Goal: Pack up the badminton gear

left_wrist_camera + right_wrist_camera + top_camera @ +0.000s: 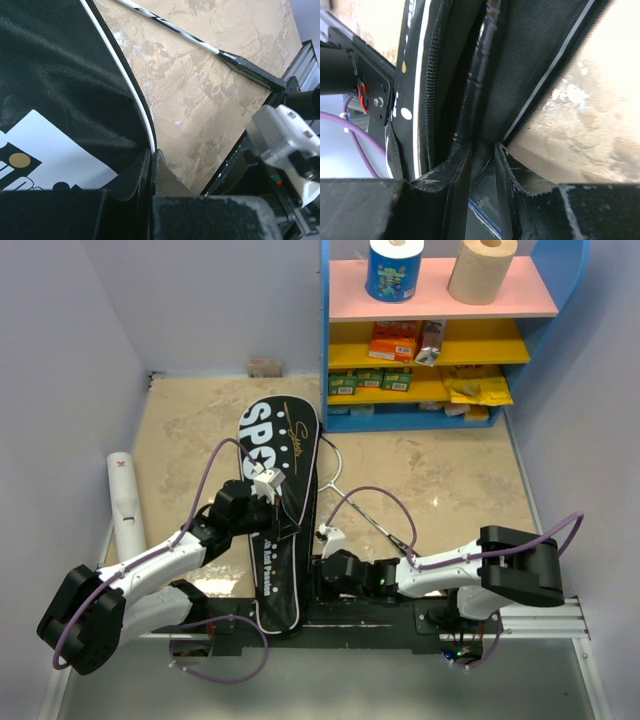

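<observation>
Along the right edge of the black cover (285,440), left gripper (152,152) (farther) pinches the seam; right gripper (482,147) (nearer) is still part open. Judged step: opening it; next, part the seam for the racket (375,520).

— Top camera?
— High above the near edge, looking down across the table (450,480) to the shelf (440,302).
— Wrist cameras?
— Both right up against the black cover (60,90), seen in all three.
</observation>
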